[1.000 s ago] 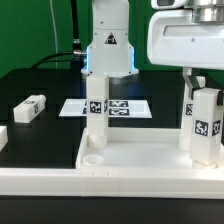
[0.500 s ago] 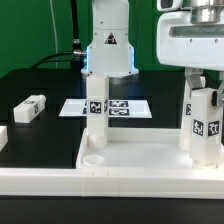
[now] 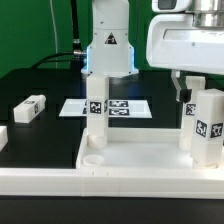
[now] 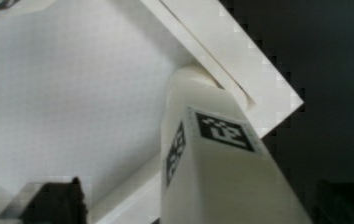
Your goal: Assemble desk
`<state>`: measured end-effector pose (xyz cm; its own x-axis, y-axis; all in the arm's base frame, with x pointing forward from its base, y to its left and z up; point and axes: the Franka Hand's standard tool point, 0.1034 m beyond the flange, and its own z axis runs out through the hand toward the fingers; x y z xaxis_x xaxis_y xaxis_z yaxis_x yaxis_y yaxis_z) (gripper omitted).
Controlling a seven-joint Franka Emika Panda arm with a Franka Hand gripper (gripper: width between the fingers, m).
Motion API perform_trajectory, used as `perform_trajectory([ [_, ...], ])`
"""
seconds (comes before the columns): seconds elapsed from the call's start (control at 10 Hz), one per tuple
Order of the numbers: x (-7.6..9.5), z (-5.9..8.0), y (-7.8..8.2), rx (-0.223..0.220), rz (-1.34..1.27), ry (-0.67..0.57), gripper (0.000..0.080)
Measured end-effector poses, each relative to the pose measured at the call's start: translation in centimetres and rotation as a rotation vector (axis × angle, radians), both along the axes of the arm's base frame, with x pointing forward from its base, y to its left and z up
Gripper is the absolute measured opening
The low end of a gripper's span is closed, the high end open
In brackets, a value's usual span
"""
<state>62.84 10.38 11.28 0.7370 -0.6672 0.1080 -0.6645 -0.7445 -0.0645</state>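
Plastic of the upright leg point(image 3: 207, 128), standing on the desk top point(image 3: 140, 152) at three o'clock in the exterior view, looks light, stiff and slick, best pinched across flat sides near its top, where the gripper point(image 4: 195, 203) straddles it, fingers apart.

No word, number or brand name can be read anywhere. The one sign is a black triangle symbol point(image 3: 110, 42) on the white robot base point(image 3: 112, 62), at 12 o'clock in the exterior view; its inner mark is too small to make out. Everything else is black-and-white square tags, which are patterns only. Two are on the leg block at the centre point(image 3: 96, 107), tags are on the leg block at 3 o'clock point(image 3: 207, 125), two are on the leg block at 9 o'clock point(image 3: 30, 108), and several are on the marker board point(image 3: 72, 107) just behind the centre. In the wrist view, the leg block at 3 o'clock point(image 4: 227, 150) shows two such tags on adjoining faces.
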Motion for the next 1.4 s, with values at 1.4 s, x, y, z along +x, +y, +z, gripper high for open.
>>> perform_trajectory([
  [1.4,0.74,0.62,-0.08,-0.177,0.953,0.032,0.0622],
])
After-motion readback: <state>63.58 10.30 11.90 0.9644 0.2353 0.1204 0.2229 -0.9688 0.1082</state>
